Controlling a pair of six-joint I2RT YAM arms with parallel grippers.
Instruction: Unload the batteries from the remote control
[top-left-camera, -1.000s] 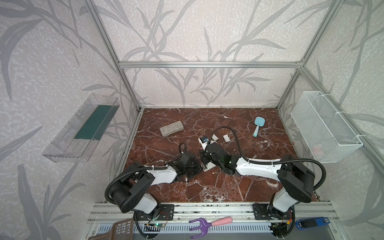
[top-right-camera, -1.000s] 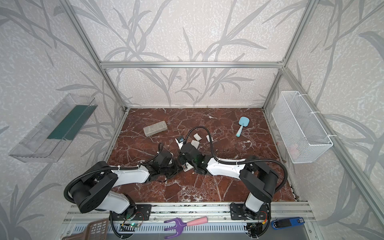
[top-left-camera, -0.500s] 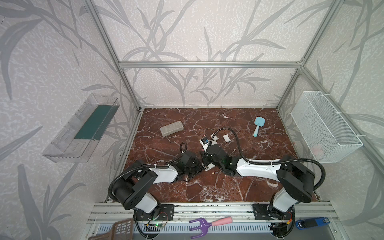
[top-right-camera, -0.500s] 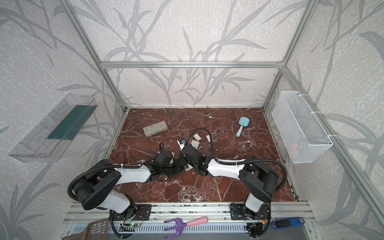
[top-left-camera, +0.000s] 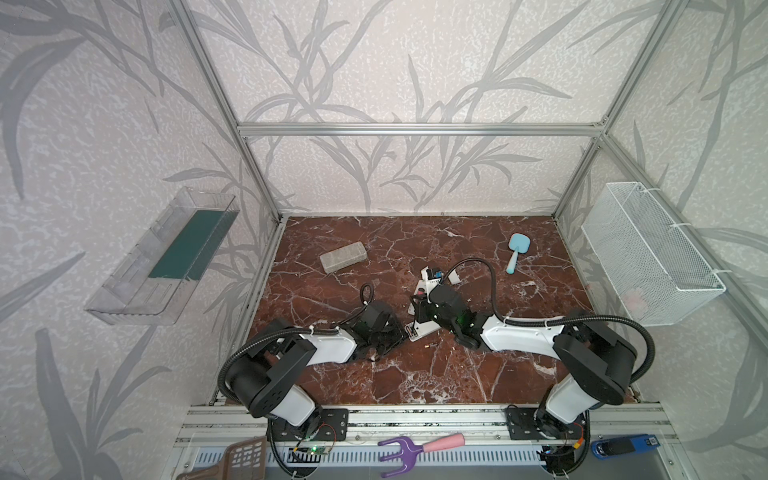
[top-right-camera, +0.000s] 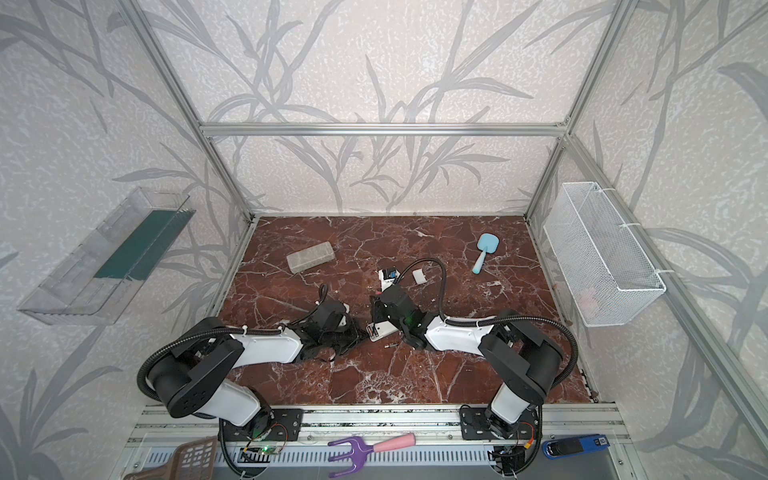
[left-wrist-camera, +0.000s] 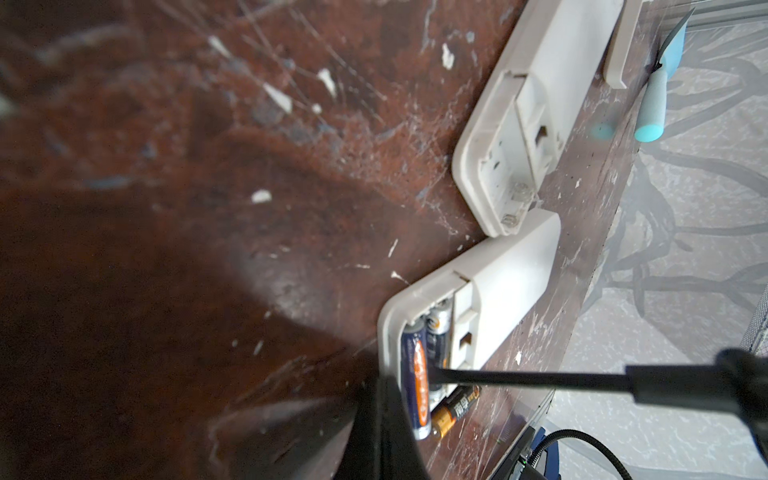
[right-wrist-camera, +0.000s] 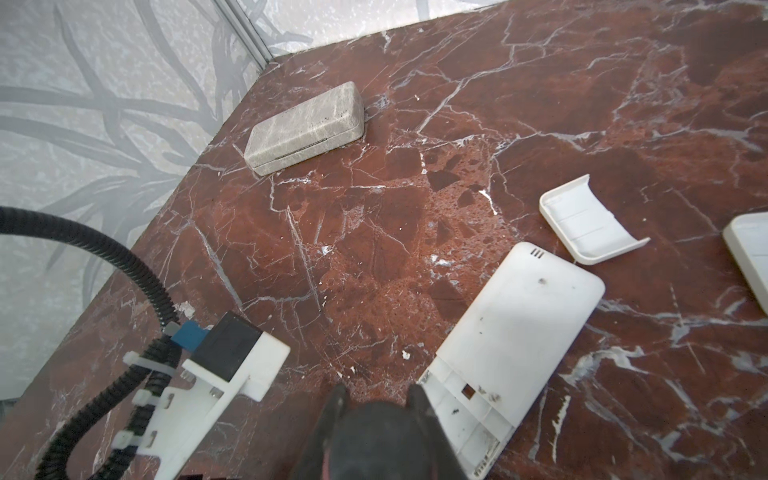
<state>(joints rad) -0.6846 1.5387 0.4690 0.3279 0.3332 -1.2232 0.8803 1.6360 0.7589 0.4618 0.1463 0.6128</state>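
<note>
A white remote control lies back-up with its compartment open; a blue-orange battery and a dark one sit inside. A third battery lies loose on the table beside it, and shows in both top views. My left gripper is shut and empty, its tip against the remote's end. My right gripper is shut on a screwdriver's handle. The black shaft reaches into the compartment between the batteries.
A second white remote with an empty compartment lies just behind, and a loose cover beyond it. A grey case sits at the back left and a light-blue brush at the back right. A wire basket hangs on the right wall.
The right gripper with the screwdriver has shifted slightly to the right over the remote. The left gripper stays at the remote's end.
</note>
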